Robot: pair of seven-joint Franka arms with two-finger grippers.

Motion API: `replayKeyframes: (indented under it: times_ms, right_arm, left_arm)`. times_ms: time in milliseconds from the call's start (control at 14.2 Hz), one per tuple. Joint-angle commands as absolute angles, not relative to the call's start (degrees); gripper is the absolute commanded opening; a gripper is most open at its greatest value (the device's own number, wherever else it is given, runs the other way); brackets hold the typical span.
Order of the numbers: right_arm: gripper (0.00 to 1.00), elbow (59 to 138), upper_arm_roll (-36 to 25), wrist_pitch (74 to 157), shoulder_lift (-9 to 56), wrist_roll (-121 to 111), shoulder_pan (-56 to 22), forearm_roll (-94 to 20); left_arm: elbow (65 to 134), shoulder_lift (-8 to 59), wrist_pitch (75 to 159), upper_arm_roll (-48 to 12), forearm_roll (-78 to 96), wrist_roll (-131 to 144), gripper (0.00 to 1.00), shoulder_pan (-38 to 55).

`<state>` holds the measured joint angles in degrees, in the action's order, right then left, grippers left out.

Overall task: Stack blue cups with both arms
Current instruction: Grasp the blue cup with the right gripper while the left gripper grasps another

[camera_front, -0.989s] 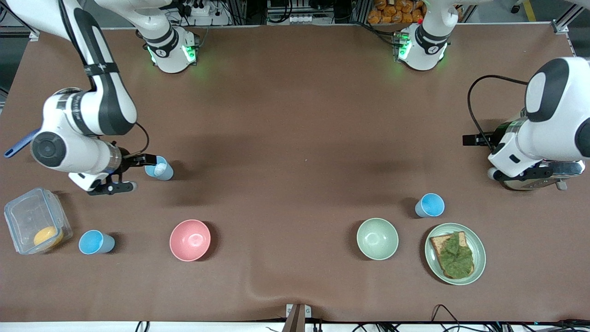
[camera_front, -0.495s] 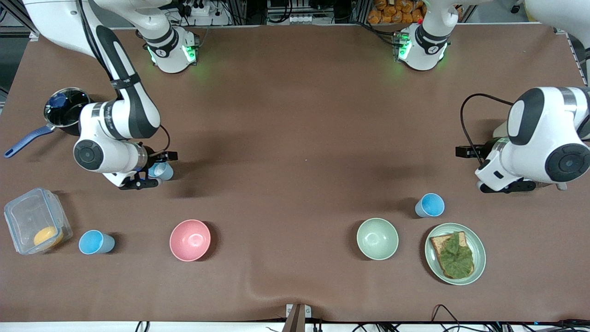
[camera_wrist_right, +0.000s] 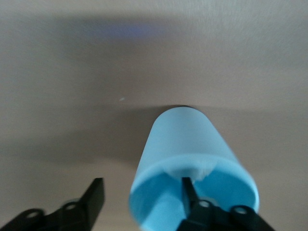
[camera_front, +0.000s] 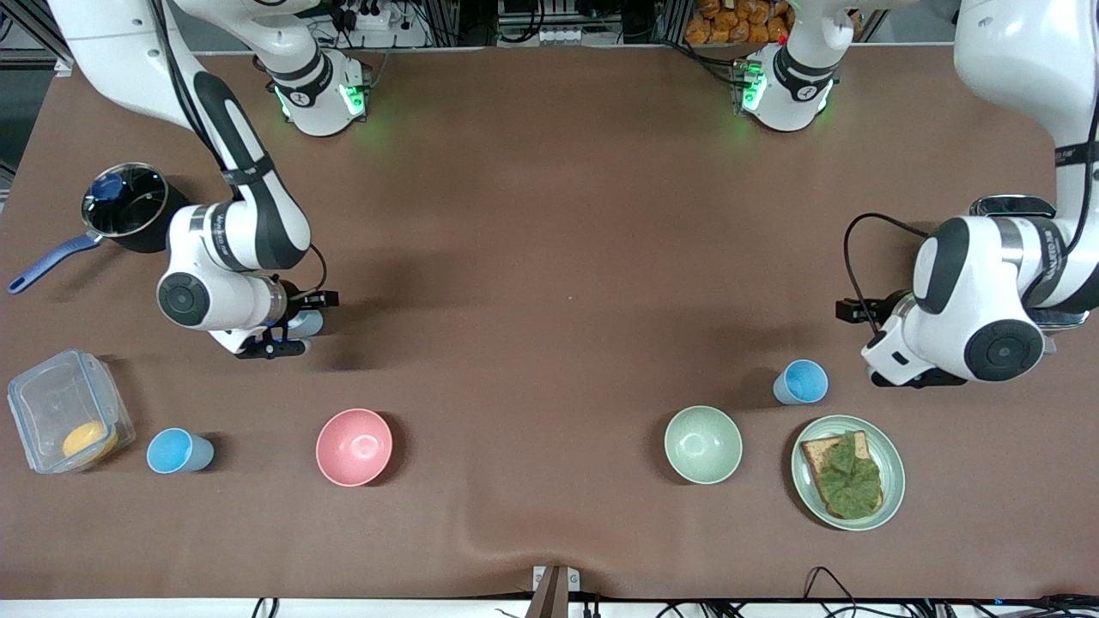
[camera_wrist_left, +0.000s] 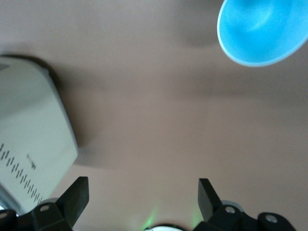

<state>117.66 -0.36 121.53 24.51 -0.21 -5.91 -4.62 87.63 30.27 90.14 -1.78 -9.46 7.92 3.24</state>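
A pale grey-blue cup (camera_front: 311, 324) stands toward the right arm's end of the table, mostly hidden under my right gripper (camera_front: 300, 324). In the right wrist view the cup (camera_wrist_right: 185, 144) fills the middle. My right gripper (camera_wrist_right: 142, 187) is open, with one finger inside the cup and one outside. A bright blue cup (camera_front: 801, 382) stands next to the plate. My left gripper (camera_front: 901, 378) is high beside it, open and empty (camera_wrist_left: 142, 197); that cup (camera_wrist_left: 260, 31) lies ahead of it. Another bright blue cup (camera_front: 179, 451) stands beside the clear box.
A pink bowl (camera_front: 354, 446) and a pale green bowl (camera_front: 702, 444) sit near the front. A plate (camera_front: 807, 489) holds toast with greens. A clear box (camera_front: 51, 403) holds something orange. A dark pot (camera_front: 129, 206) has a blue handle. A white appliance (camera_wrist_left: 33, 144) is beside my left gripper.
My right gripper has moved over the pale cup, so the cup is now mostly hidden under it. My left arm has swung down toward the bright blue cup next to the plate.
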Motion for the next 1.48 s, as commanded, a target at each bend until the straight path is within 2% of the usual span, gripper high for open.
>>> replayKeyframes:
  times_ms: [0, 71, 212, 495, 848, 1201, 1413]
  right_arm:
    - [0.06, 116.0, -0.1, 120.2, 25.3, 0.2, -5.7, -5.4]
    - [0.00, 115.1, -0.1, 118.8, 25.3, -0.3, -5.9, -5.3]
    - [0.00, 113.6, -0.1, 116.9, 25.5, -0.5, -6.1, -4.9]
    - [0.00, 111.5, -0.1, 115.0, 25.4, -0.5, -6.2, -4.8]
    - [0.00, 100.1, 0.2, 97.8, 25.3, 0.4, -8.5, -6.0]
    - [0.00, 96.8, 0.2, 97.6, 25.5, 11.7, -18.3, -15.5]
    - [0.00, 95.9, 0.2, 103.7, 27.0, 20.2, -24.8, -21.8]
  left_arm:
    - [85.3, 33.7, 91.8, -1.7, -11.2, 7.6, 1.00, 3.6]
    - [85.3, 34.4, 92.8, -1.7, -11.2, 7.6, 1.00, 3.6]
    - [85.3, 35.8, 93.3, -1.7, -13.1, 7.7, 1.00, 5.4]
    - [85.2, 37.3, 99.5, -1.8, -13.4, 11.0, 1.00, 5.6]
    - [84.2, 37.5, 102.0, -1.8, -13.1, 15.2, 1.00, 5.6]
    - [83.8, 38.1, 105.0, -1.9, -12.8, 18.8, 1.00, 5.7]
    - [83.8, 38.9, 110.6, -1.9, -8.5, 23.7, 1.00, 5.6]
